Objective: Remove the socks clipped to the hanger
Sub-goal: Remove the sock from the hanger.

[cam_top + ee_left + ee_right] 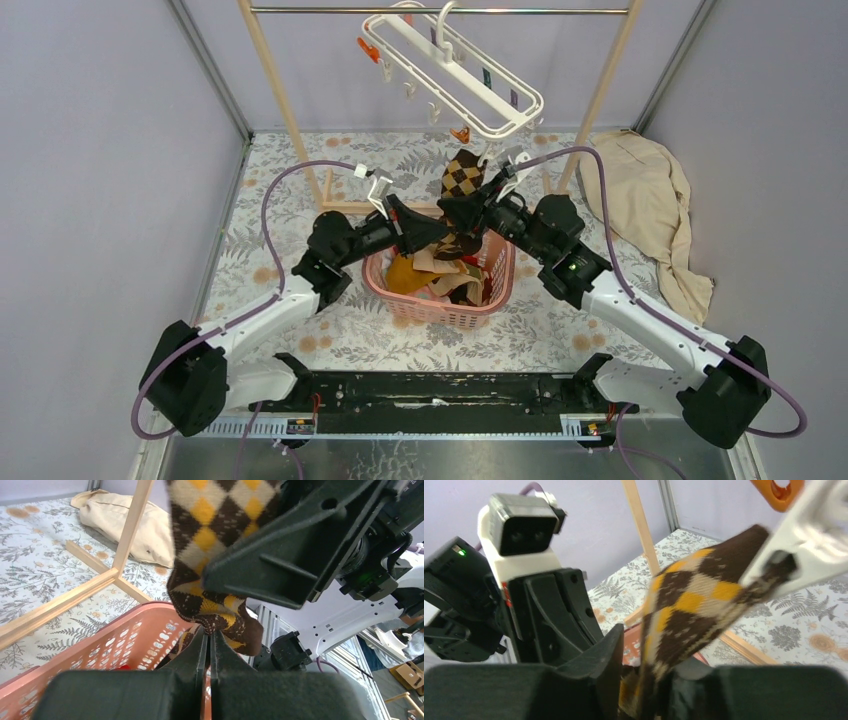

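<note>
The brown-and-yellow argyle sock [462, 180] hangs from a white clip [804, 540] of the white hanger [447, 50], stretched down between both sets of fingers. The left gripper [210, 635] is closed tight on the sock's side partway down, its two fingers meeting around the brown edge. Just above that pinch, the right gripper [646, 680] has a finger on either side of the sock with a small gap showing, and I cannot tell whether they press on it. An orange clip [779, 487] dangles above the right fingers. Directly below both grippers sits the pink basket [440, 318] with a mustard sock [405, 275] and others inside. Beyond the fingers stands the wooden rack [285, 100], and past the right arm lies a beige cloth [650, 200].
</note>
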`<action>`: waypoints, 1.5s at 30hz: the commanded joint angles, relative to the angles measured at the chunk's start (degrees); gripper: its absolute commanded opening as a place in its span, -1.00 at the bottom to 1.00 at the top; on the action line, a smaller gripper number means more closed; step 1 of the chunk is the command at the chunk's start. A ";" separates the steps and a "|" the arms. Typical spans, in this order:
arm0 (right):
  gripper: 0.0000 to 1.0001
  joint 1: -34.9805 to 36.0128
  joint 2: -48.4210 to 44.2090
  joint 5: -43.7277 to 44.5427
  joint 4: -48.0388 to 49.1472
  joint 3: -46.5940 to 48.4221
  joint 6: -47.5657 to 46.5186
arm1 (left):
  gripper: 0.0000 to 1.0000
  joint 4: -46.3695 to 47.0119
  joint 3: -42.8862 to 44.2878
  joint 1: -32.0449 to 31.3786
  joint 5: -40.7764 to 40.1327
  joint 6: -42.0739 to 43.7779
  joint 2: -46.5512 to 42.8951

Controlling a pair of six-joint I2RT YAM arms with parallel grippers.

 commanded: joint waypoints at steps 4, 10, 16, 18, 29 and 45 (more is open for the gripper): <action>0.12 0.42 -6.79 4.37 -7.48 0.49 -2.23 | -1.00 -3.48 3.09 -0.29 -2.17 2.27 -2.64; 0.42 0.45 -13.87 7.02 -16.44 0.30 -3.83 | -1.00 -4.60 3.61 -0.35 -3.31 2.67 -2.52; 0.49 0.42 -22.06 10.93 -24.30 -1.20 -5.74 | -1.00 -6.44 4.23 -0.27 -4.32 3.73 -2.48; 0.49 0.49 -24.38 14.22 -27.34 -0.99 -5.90 | -1.00 -6.93 4.45 -0.27 -4.37 4.01 -2.50; 0.39 0.42 -27.59 32.36 -33.16 1.41 -7.32 | -1.00 -8.51 5.89 -0.33 -4.05 4.58 -3.04; 0.15 0.43 -13.71 39.07 -32.75 12.46 -1.20 | -1.00 -6.40 4.86 -0.34 -4.94 3.80 -2.60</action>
